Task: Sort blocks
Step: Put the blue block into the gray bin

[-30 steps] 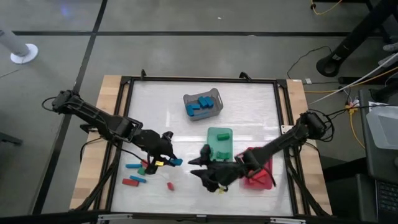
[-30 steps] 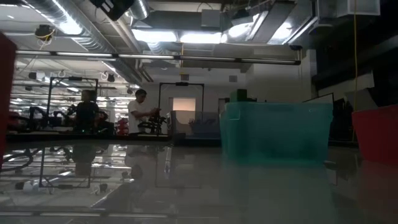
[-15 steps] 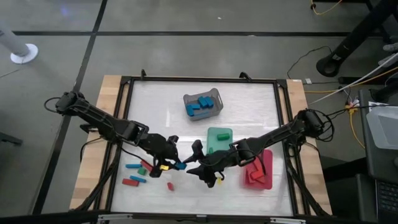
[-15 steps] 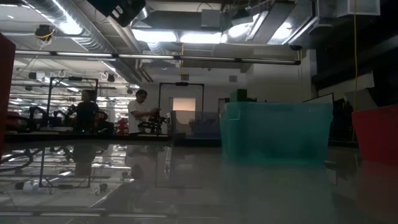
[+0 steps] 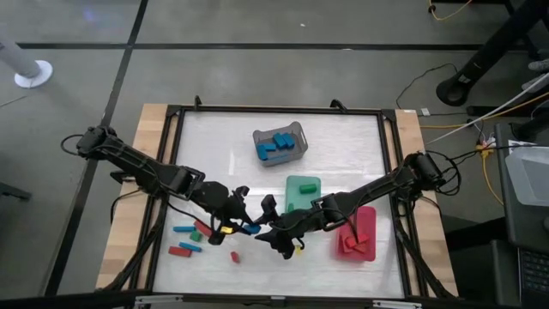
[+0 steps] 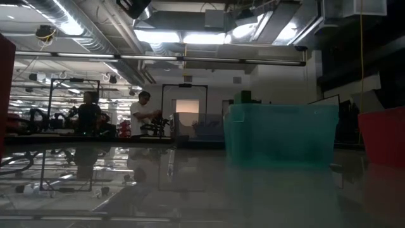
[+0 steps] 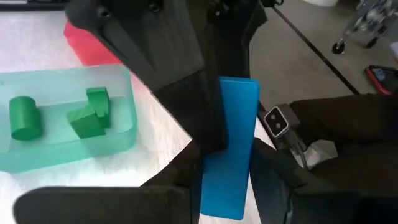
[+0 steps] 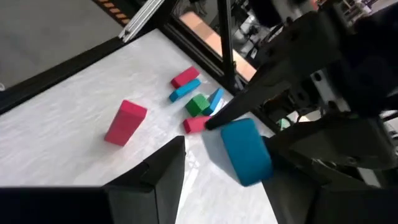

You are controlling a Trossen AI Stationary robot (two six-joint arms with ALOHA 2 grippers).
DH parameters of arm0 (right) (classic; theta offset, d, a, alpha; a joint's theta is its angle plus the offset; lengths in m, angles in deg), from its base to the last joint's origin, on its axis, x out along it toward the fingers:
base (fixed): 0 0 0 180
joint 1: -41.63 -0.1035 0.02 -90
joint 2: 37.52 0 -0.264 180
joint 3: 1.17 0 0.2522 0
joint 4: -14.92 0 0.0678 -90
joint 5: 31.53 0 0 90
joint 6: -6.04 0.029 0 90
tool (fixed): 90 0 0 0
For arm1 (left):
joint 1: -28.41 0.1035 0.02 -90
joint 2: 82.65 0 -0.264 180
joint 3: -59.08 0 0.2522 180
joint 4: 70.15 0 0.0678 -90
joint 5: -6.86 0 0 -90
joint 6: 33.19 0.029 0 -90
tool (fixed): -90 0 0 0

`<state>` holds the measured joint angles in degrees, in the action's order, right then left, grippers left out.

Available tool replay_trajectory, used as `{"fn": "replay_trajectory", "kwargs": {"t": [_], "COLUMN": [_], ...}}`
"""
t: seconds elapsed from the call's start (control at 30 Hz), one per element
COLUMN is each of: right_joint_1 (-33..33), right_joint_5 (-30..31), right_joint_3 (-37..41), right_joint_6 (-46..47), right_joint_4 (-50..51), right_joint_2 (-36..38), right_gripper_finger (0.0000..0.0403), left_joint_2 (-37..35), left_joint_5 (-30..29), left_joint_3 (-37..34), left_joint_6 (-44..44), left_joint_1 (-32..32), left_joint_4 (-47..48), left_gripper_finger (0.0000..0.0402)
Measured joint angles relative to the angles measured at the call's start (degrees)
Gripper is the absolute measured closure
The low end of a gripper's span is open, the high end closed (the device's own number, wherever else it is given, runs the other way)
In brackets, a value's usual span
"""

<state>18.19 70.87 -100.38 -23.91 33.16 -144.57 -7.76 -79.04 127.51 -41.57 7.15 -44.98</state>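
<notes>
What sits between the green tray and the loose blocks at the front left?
In the high view, both grippers: the left gripper holding a blue block, with the right gripper beside it, between green tray and loose blocks.

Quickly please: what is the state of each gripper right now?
Left gripper: closed on a long flat blue block.
Right gripper: open, holding nothing, beside that block.

No text, label or number can be read.
</notes>
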Motion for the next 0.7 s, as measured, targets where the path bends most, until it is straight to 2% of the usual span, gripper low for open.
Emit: {"fn": "replay_trajectory", "kwargs": {"t": [0.13, 0.43, 0.57, 0.7], "right_joint_1": [0.3, 0.6, 0.6, 0.6], "right_joint_5": [-1.5, -1.9, -1.8, -1.4], "right_joint_3": [0.0, 0.0, 0.0, 0.0], "right_joint_6": [0.1, -0.7, -0.6, 0.3], "right_joint_4": [-1.1, -1.4, -1.4, -1.2], "right_joint_2": [-0.5, -0.7, -0.7, -0.7], "right_gripper_finger": [0.0234, 0.034, 0.0341, 0.0341], "left_joint_2": [0.0, 0.0, 0.0, 0.0], "left_joint_5": [0.2, 0.7, 0.6, -0.6], "left_joint_3": [0.0, 0.0, 0.0, 0.0], "left_joint_6": [0.0, 1.3, 2.7, 3.6], "left_joint_1": [0.0, 0.0, 0.0, -0.1], "left_joint_4": [0.1, 0.4, 0.2, 0.3], "left_gripper_finger": [0.0314, 0.0314, 0.0307, 0.0283]}}
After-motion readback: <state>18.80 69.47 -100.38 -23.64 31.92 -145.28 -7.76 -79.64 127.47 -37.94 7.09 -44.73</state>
